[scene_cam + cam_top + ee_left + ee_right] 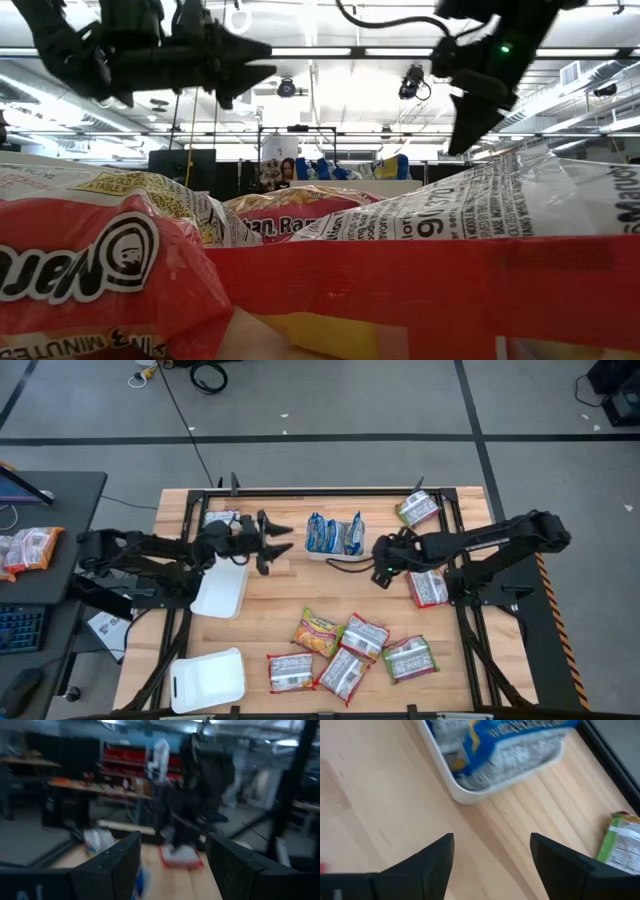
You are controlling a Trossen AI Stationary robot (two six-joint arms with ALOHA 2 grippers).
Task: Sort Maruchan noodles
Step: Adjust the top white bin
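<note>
A: Where do the claws stand?

B: The right claw (381, 567) hangs over bare wood just beside the white tray (318, 553) at the far middle of the table (270, 610). Its fingers (431, 857) are spread apart with nothing between them. The left claw (278, 544) hovers above the table to the left of that tray, its fingers (117, 862) also apart and empty.

A: And the noodles?

B: Blue-white packets (333, 534) stand on edge in that tray; the right wrist view shows them (492, 745) lying against its rim. A green-yellow packet (418, 509) lies near the far right corner, and a red-white packet (428, 588) lies under the right arm. Toward the near edge sits a loose cluster: an orange-yellow packet (316, 632), three red-white ones (364, 637) and another green one (408, 658). One more packet (220, 518) lies at the far left.

A: Other trays?

B: Two empty white ones, one under the left arm (221, 591) and one at the near left corner (208, 680).
</note>
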